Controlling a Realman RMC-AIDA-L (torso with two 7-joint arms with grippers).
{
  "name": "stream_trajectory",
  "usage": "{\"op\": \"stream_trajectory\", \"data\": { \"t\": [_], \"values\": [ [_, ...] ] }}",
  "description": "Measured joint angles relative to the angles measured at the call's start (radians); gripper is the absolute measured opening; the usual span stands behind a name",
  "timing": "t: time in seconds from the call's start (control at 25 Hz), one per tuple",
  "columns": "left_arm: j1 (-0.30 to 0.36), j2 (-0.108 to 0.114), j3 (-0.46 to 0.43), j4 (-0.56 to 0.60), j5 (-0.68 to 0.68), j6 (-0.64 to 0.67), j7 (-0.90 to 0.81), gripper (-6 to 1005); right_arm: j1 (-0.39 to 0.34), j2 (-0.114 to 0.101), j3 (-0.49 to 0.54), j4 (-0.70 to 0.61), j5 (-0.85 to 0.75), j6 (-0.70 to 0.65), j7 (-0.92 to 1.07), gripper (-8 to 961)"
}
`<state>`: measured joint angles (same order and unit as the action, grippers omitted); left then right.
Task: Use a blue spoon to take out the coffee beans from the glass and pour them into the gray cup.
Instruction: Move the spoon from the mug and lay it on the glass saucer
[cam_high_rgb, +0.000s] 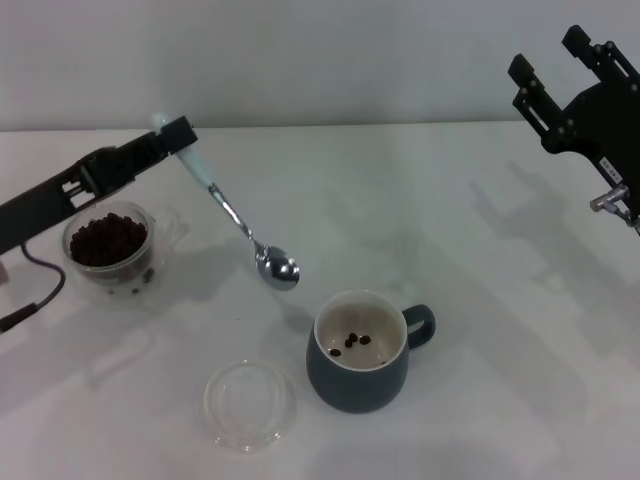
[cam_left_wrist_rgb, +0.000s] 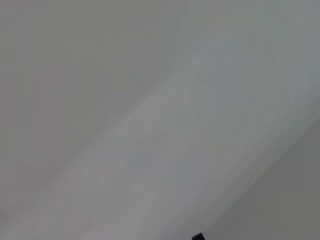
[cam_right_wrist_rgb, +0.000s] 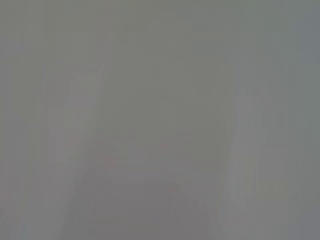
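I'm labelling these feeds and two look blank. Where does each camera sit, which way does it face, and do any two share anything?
Head view: on the robot's head, looking down at the table; shows the left gripper holding the blue spoon, the glass, the gray cup, and the raised right gripper.
Left wrist view: on the left wrist, facing featureless pale surface; only a dark speck at the edge.
Right wrist view: on the right wrist, plain grey; no body visible.
Shared: no identifiable object.

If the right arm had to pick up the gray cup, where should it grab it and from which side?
Best bet is the loop handle of the gray cup. It sticks out toward the robot's right, on the side of the raised right gripper, so come from the right. The cup stands upright with a few coffee beans inside; its rounded body looks harder to pinch.
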<state>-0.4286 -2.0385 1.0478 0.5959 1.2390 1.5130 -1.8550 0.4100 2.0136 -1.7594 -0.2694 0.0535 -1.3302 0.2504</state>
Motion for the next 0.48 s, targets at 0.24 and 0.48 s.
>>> {"op": "stream_trajectory", "data": {
  "t": [0.24,0.48],
  "values": [
    [0.04,0.007,0.0,-0.001,0.002,0.031,0.001,141,-0.005,0.0,-0.011,0.004,0.003,-0.007,0.001,681],
    [0.094,0.008,0.0,-0.001,0.007,0.045,0.041,146,-0.006,0.001,-0.023,0.007,-0.001,-0.025,0.001,681]
  ]
}}
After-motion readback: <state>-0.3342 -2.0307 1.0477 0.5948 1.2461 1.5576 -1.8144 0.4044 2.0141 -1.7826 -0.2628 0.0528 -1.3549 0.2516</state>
